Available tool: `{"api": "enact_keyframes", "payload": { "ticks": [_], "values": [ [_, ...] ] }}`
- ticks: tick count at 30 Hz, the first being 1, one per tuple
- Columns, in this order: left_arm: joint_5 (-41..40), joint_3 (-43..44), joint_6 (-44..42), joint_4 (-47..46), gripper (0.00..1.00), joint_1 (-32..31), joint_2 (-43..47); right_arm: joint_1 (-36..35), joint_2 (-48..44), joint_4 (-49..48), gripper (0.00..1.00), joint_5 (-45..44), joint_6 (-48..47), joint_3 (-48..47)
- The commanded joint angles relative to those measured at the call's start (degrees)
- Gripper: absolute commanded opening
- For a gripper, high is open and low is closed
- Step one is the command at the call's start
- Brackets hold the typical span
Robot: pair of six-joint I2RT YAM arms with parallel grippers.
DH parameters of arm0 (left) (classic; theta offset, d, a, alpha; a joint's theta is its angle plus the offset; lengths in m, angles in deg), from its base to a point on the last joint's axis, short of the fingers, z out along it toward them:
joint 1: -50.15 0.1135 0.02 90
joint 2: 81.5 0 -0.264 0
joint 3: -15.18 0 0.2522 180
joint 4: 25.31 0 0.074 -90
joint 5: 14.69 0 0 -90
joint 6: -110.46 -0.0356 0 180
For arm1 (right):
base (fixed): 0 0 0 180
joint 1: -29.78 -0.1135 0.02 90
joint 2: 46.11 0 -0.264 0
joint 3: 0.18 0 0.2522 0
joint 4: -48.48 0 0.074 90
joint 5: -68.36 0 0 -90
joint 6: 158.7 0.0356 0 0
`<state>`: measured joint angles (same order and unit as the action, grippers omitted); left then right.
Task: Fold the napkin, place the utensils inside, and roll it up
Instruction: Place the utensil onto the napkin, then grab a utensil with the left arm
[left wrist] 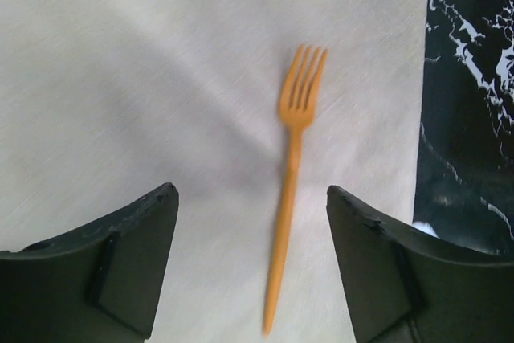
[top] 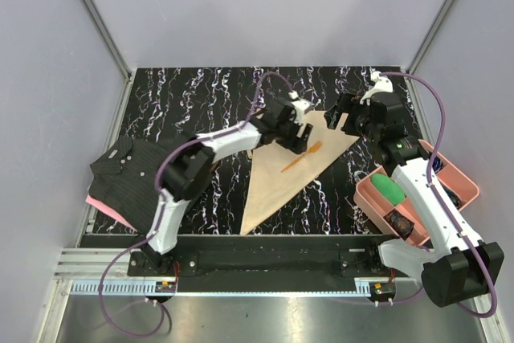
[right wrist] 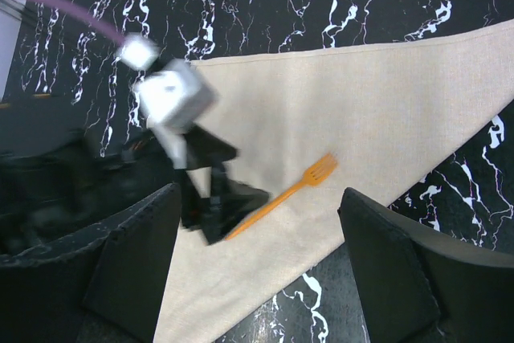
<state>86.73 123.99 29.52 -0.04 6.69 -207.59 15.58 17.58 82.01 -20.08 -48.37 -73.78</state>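
Observation:
The beige napkin [top: 281,182] lies folded into a long triangle on the black marbled table. An orange fork [top: 301,157], one of the utensils, rests flat on the napkin's upper part, tines toward the right corner. My left gripper [top: 299,134] hovers over the fork's handle end, open, with nothing held. In the left wrist view the fork [left wrist: 293,158] lies on the napkin [left wrist: 144,78] between the spread fingers of the left gripper [left wrist: 250,191]. My right gripper [top: 337,114] hangs open above the napkin's right corner. In its view it [right wrist: 259,192] looks down on the fork [right wrist: 317,173] and the napkin [right wrist: 361,102].
A pink tray [top: 462,178] holding a green item [top: 389,190] and dark objects stands at the right, beside the right arm. A black dotted cloth [top: 128,174] over something pink [top: 96,201] lies at the left edge.

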Motion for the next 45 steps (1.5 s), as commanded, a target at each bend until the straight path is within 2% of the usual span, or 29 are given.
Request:
{"api": "enact_keyframes", "payload": {
  "ticks": [1, 7, 12, 15, 31, 34, 40, 45],
  "values": [
    [-5.26, -11.68, -2.02, -5.18, 0.8, 3.73, 17.67, 0.13, 0.3, -0.96, 0.88, -0.07, -0.83, -0.11],
    [-14.13, -24.98, -5.89, 2.46, 0.81, 9.79, 27.02, 0.13, 2.15, -2.72, 0.89, 2.3, -0.3, 0.33],
    [-18.09, -31.75, -6.51, 4.48, 0.72, 13.66, 28.61, 0.05, 3.03, -3.42, 0.89, 3.8, -0.12, 0.33],
    [-17.49, -33.51, -5.46, 5.28, 0.65, 15.51, 28.96, 0.13, 2.59, -3.42, 0.89, 3.71, 0.05, 0.59],
    [-16.61, -32.47, -1.33, 9.85, 0.42, 19.47, 23.16, 0.13, 1.18, -3.33, 0.89, 3.62, 0.05, 1.65],
    [-16.17, -32.55, -0.89, 10.38, 0.34, 19.56, 22.72, 0.13, 1.01, -3.25, 0.89, 3.53, 0.05, 1.74],
    [-14.41, -33.26, -0.01, 10.73, 0.02, 19.64, 22.37, 0.13, 1.18, -3.33, 0.89, 3.53, -0.12, 1.74],
    [-12.75, -33.08, 0.17, 10.73, 0.0, 19.56, 25.35, 0.22, 1.62, -3.42, 0.89, 3.62, -0.12, 1.83]
  ]
}}
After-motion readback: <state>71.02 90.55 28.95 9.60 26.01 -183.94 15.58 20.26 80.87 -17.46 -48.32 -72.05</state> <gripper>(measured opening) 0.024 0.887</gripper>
